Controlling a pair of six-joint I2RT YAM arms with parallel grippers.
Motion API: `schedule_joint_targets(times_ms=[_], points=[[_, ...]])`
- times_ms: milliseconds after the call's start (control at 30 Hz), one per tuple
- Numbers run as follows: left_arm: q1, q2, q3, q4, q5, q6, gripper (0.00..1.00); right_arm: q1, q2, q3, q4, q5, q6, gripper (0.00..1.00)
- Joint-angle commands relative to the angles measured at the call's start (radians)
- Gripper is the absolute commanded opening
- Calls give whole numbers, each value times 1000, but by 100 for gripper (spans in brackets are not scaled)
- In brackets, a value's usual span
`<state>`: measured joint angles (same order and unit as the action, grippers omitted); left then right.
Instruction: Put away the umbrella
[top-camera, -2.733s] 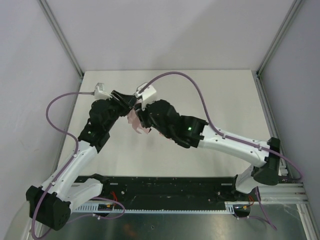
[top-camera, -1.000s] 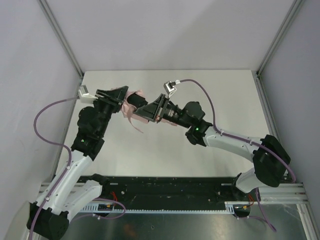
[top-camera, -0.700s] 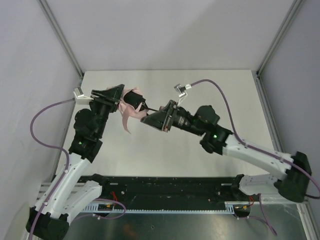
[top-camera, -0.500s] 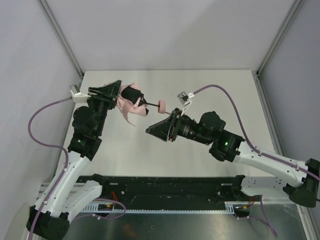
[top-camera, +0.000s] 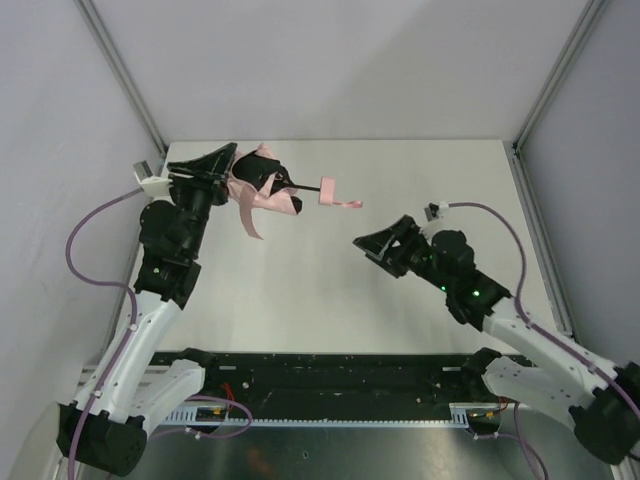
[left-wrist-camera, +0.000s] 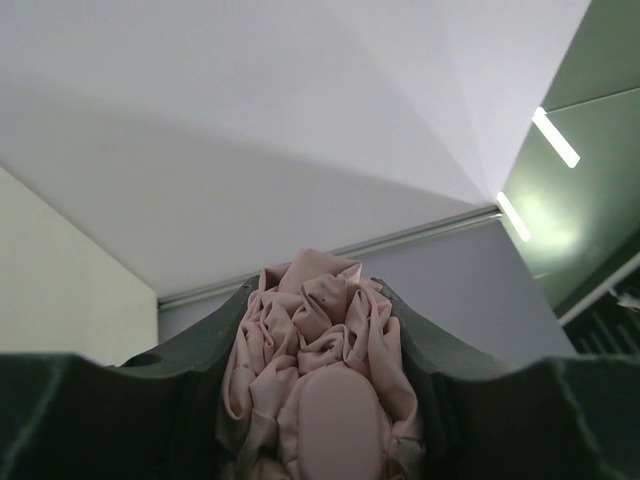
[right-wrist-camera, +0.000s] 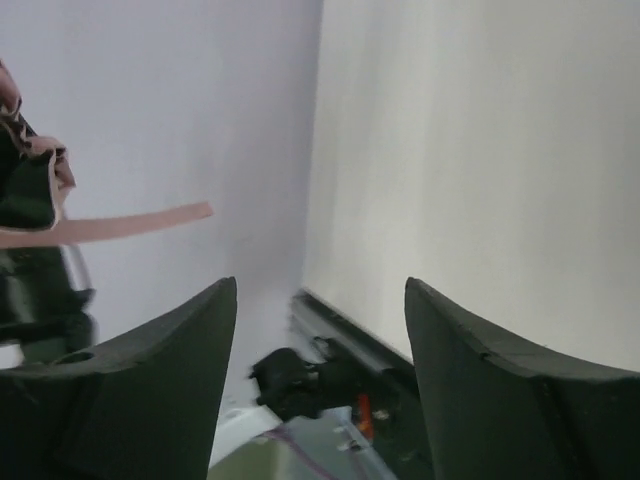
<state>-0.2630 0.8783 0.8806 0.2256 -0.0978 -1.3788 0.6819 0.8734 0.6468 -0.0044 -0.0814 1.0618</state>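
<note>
Above the pale table (top-camera: 420, 180), between grey walls (top-camera: 350, 70), left jaws clamp the umbrella (top-camera: 268, 198); right jaws stand spread apart.

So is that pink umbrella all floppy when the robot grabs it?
Probably partly. On the umbrella, fabric bunches in wrinkles inside the left gripper, so it likely squishes. Its strap dangles, so floppy. The dark shaft sticks out straight, so probably stiff.
</note>
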Motion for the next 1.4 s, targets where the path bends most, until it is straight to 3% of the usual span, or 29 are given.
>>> schedule_joint_targets(times_ms=[0,167,300,500,767,1367], points=[[8,-7,20,153,59,-126,0,13,178,-10,374,-180,461,73],[8,4,-8,200,88,-178,0,140,415,5,773,-124,833,75],[7,5,-26,221,90,-192,0,217,539,54,894,-58,973,73],[8,9,-54,248,119,-220,0,301,621,128,898,25,1073,71],[7,14,-90,285,146,-274,0,325,707,231,916,54,1108,69],[8,15,-114,316,189,-325,0,340,817,282,985,56,1140,45]])
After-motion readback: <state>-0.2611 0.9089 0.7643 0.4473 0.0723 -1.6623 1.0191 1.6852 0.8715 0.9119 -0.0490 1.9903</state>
